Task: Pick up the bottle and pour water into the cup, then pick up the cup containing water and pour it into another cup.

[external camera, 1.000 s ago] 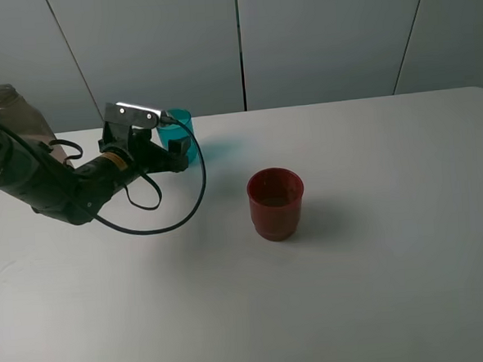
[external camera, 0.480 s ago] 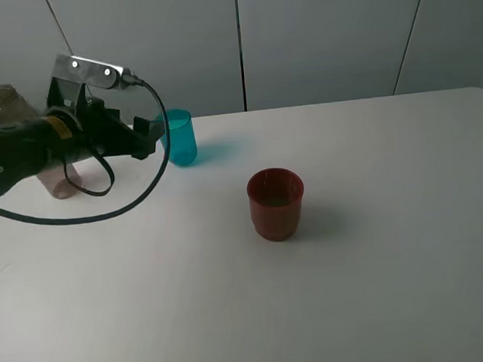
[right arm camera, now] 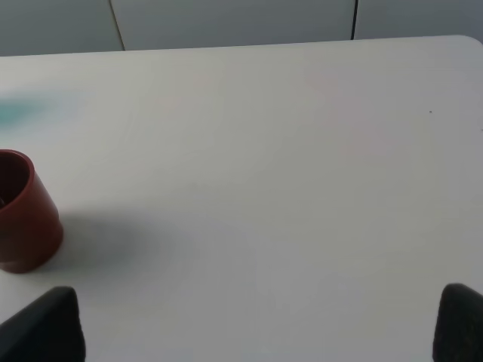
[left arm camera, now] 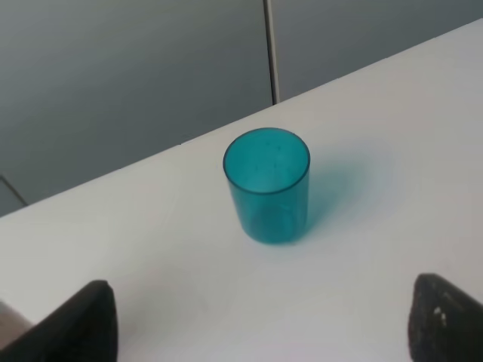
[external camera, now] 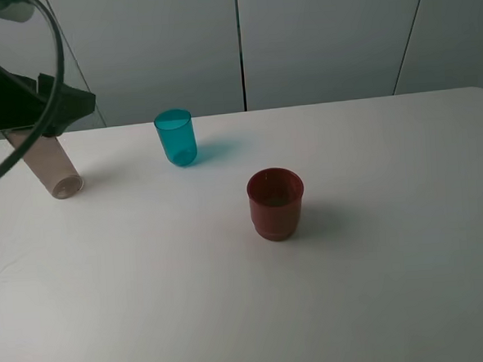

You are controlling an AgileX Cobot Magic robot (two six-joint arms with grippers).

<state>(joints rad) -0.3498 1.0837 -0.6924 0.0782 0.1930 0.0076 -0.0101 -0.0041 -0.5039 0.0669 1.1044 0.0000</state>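
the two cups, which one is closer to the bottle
The teal cup, the slimmer translucent tumbler toward the back of the table. The dark red cup is wider, opaque, and stands further from the bottle.

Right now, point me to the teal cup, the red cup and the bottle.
teal cup (external camera: 176,138): exterior high view, on its side wall.
red cup (external camera: 275,213): exterior high view, on its outer wall.
bottle (external camera: 50,166): exterior high view, on its lower body near the base.
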